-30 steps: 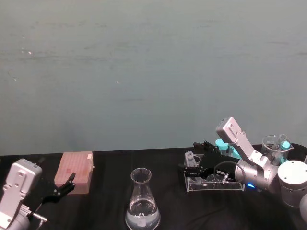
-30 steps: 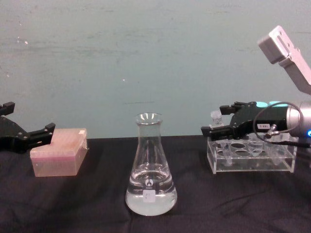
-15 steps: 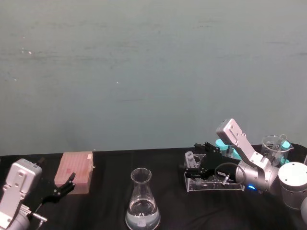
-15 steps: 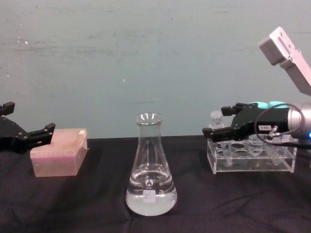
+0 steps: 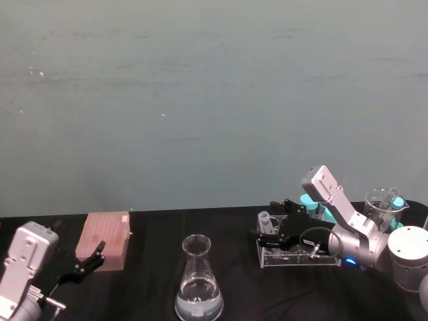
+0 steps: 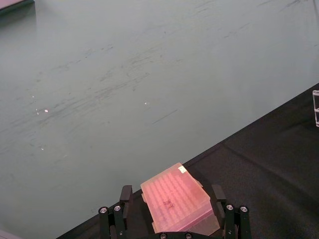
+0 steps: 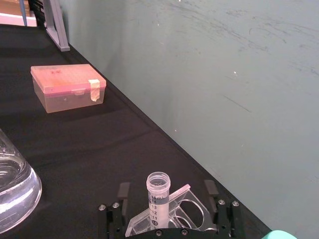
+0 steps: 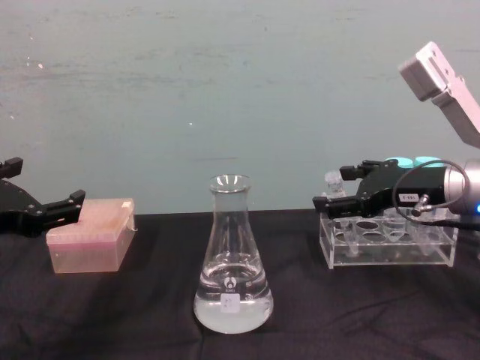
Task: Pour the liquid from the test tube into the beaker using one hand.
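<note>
Both right fingers (image 7: pixel 123 192) astride test tube (image 7: pixel 158 193)

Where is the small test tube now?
The test tube stands upright at the clear rack's left end, on the robot's right in the chest view, between the right gripper's open fingers.

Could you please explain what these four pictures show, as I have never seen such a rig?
This is a two-armed robot at a black table. One picture comes from its head, one from its chest, and one from a camera on each wrist. On the table stand a glass beaker with clear liquid in its base, a pink box on the robot's left, and a clear rack on its right. The right pincer is open around a small test tube standing in the rack, not gripping it. The left pincer is open and idle near the pink box. Nothing is held.
</note>
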Controlling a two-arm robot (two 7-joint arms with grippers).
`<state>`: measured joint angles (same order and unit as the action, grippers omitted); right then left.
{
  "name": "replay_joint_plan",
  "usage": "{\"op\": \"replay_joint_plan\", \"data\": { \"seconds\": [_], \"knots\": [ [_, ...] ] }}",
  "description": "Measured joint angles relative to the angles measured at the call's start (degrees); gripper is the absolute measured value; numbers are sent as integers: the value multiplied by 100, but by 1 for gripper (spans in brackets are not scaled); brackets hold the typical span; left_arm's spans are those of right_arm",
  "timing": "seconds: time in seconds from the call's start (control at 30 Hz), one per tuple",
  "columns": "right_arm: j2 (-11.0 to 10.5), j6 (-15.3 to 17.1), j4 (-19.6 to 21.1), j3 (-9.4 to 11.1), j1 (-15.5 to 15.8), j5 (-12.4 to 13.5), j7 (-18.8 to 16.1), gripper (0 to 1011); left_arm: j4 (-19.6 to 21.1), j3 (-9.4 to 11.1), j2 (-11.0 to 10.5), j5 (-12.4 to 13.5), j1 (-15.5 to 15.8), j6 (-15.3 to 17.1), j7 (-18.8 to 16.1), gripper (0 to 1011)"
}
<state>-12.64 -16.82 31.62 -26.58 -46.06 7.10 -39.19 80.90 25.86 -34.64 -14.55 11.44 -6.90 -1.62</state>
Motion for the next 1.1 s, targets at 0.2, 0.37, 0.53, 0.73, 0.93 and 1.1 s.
{"op": "replay_joint_plan", "data": {
  "seconds": [0.2,0.37,0.53,0.73,0.93,1.1],
  "knots": [
    [3,-3,-7,-2,-4,4,-4,802,0,0,0,0,0,-1,0,1000],
    [6,-5,-10,-2,-7,5,-7,654,0,0,0,0,0,0,0,1000],
    [6,-5,-13,-2,-9,5,-9,488,-1,0,0,0,0,0,0,1000],
    [5,-5,-16,-2,-10,4,-12,306,0,0,0,0,0,0,0,1000],
    [6,-5,-16,-3,-10,5,-18,213,0,0,0,0,0,0,0,1000],
    [6,-5,-16,-3,-10,5,-20,213,0,0,0,0,-1,0,0,1000]
  ]
}}
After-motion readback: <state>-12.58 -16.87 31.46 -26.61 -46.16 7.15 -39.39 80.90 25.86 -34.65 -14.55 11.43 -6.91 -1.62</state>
